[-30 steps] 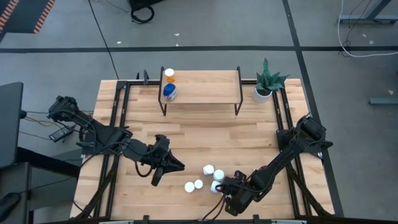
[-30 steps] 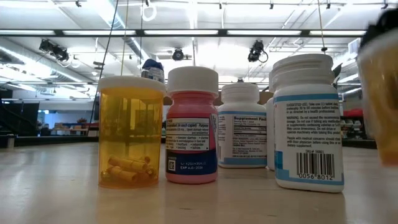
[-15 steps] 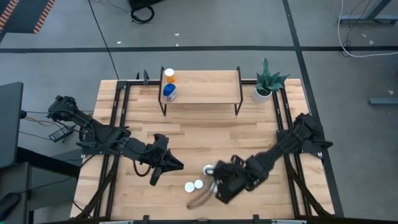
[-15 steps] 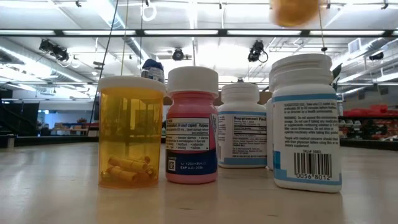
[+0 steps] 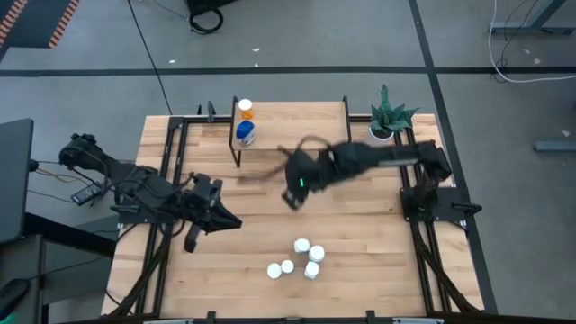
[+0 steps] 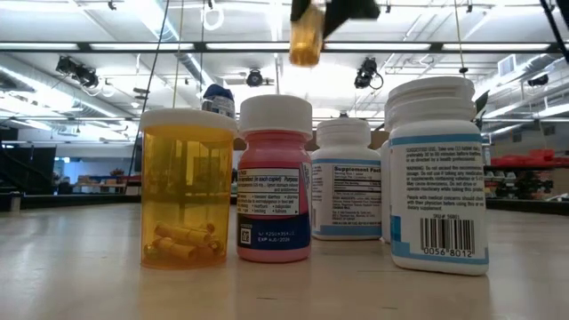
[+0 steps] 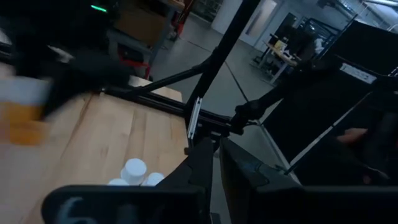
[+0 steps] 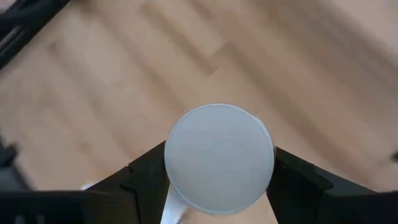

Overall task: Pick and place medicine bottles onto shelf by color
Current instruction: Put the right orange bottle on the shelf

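Note:
My right gripper (image 5: 297, 191) is in mid-air over the table's middle, in front of the shelf (image 5: 297, 126). It is shut on an orange bottle (image 6: 305, 40) with a white cap (image 8: 219, 158). The shelf holds an orange bottle (image 5: 245, 110) and a blue bottle (image 5: 245, 133) at its left end. Several white-capped bottles (image 5: 301, 256) stand on the table near its front edge. The low view shows them close up: an orange one (image 6: 185, 191), a pink one (image 6: 275, 178) and white ones (image 6: 438, 173). My left gripper (image 5: 229, 220) is shut and empty, left of the bottles. My right gripper pinches the orange bottle between its two fingers (image 8: 146, 174), one on each side just under the white cap. The fingers come from above, pointing down. The bottle's orange body (image 6: 305, 44) hangs below the gripper, high above the table.
A potted green plant (image 5: 387, 121) stands at the far right corner beside the shelf. Black rails (image 5: 175, 180) run along the table's left and right sides. Bare wood lies between the shelf and the group of bottles.
My right gripper has lifted the orange bottle from the group near the front edge. It has swung quickly up and toward the far edge, to the table's middle in front of the shelf. My left gripper has drawn back toward the table's left.

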You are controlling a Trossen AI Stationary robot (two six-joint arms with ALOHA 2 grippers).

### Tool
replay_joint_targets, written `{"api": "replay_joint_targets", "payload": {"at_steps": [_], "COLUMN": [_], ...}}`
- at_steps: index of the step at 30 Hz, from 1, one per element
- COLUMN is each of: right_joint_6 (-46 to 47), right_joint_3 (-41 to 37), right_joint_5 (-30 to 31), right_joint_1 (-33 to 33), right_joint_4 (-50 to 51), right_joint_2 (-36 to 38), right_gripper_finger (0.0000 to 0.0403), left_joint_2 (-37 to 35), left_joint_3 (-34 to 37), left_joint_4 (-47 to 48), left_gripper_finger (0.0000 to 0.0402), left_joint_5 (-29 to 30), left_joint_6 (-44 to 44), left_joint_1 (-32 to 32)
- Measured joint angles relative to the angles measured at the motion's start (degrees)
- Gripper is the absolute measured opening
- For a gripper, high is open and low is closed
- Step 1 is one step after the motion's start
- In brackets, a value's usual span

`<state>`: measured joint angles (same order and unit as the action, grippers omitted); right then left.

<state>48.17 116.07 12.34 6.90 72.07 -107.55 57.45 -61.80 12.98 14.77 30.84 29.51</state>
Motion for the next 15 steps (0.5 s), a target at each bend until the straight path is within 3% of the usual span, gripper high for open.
{"api": "replay_joint_targets", "payload": {"at_steps": [15], "right_joint_6": [-13.6], "right_joint_3": [0.0], "right_joint_5": [-2.6], "right_joint_1": [-26.6], "right_joint_4": [6.1], "right_joint_2": [0.6], "right_gripper_finger": [0.0236], "left_joint_2": [-0.9], "left_joint_3": [0.0], "left_joint_4": [0.8], "left_gripper_finger": [0.0024], "left_joint_5": [0.1], "left_joint_6": [0.3], "left_joint_1": [1.6]}}
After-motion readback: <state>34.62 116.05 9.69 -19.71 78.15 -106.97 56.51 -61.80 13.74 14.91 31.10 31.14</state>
